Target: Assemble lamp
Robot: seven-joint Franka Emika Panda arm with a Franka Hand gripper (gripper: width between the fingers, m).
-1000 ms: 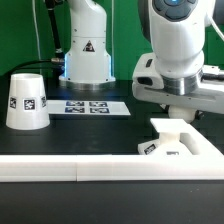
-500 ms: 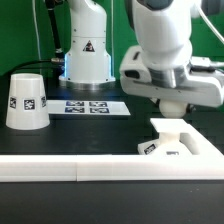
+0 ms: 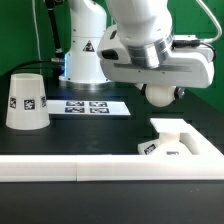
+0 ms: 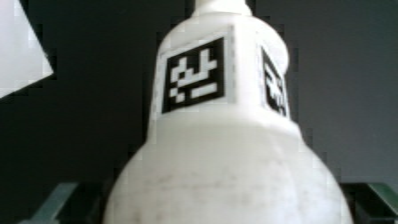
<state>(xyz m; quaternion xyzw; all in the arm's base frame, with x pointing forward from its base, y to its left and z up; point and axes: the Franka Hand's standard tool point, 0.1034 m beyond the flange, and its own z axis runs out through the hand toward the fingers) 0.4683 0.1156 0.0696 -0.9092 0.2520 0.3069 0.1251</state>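
Observation:
My gripper (image 3: 163,88) is shut on the white bulb (image 3: 160,98), whose round ball shows under the hand, in the air above the table. In the wrist view the bulb (image 4: 222,120) fills the picture: its ball sits between my fingers (image 4: 54,203) and its tagged neck points away. The flat square base (image 3: 182,140) lies on the table below and slightly to the exterior view's right of the bulb. The cone-shaped shade (image 3: 27,101) stands at the exterior view's left, far from the gripper.
The marker board (image 3: 90,106) lies flat in the middle of the table behind the base. A long white rail (image 3: 70,170) runs along the front edge. The arm's own pedestal (image 3: 88,55) stands at the back.
The arm has risen, swung toward the exterior view's left and tilted. The bulb's ball now shows under the hand, clear of the base.

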